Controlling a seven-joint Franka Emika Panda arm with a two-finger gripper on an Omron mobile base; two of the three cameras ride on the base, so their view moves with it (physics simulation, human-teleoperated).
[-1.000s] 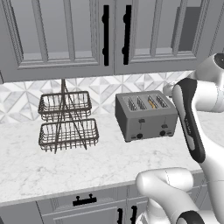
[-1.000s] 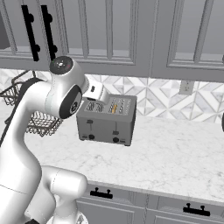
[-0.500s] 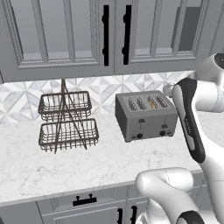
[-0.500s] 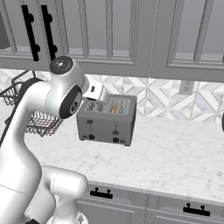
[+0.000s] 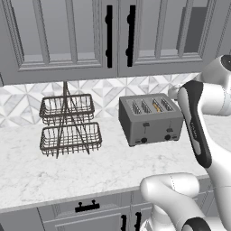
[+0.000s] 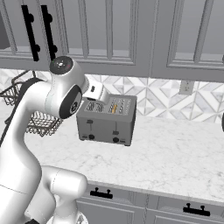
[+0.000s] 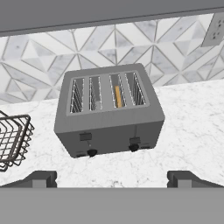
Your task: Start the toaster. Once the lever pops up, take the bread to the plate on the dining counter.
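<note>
Toaster [image 7: 109, 111] sits below the hand [image 7: 112, 177], bread [image 7: 117, 96] inside.

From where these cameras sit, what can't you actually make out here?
- The bread sits low in a slot of the toaster; in the hand view only its top edge shows.
- The wire basket rack in the right base view is mostly hidden behind the arm.
- Toaster knobs: too small to read their setting.
</note>
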